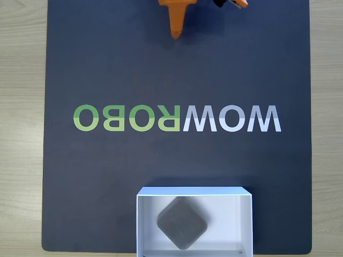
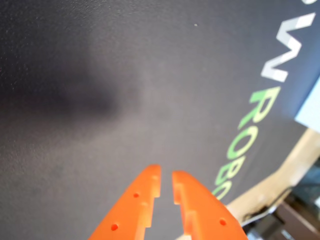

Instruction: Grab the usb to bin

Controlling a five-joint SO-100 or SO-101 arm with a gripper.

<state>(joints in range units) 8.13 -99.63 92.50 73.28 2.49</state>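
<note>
on the worktop: a pale wood worktop [image 1: 21, 128] carries a dark mat [image 1: 107, 64] printed with green and white lettering [image 1: 177, 118], upside down in the fixed view.
left side of fixed view: bare mat and wood, nothing of the task.
top centre: the orange pincer [image 1: 176, 33] points down into the frame from the top edge, well apart from the box.
pincer state: in the wrist view the pincer [image 2: 166, 184] has its two orange fingers [image 2: 137, 200] nearly together with a thin slit between them, clamped on nothing.
bottom centre: the bin [image 1: 147, 225], a white shallow box, sits at the near edge of the mat.
usb: the usb [image 1: 181, 222], a grey rounded square turned like a diamond, lies flat on the bin's floor, left of its middle, with corners close to the long walls.
step in hand: the block looks delivered, so the task seems done or close to it.
doing it well: judging by this, the arm should pull back high and clear, keeping the fingers away from the thin walls so the box is not nudged.
</note>
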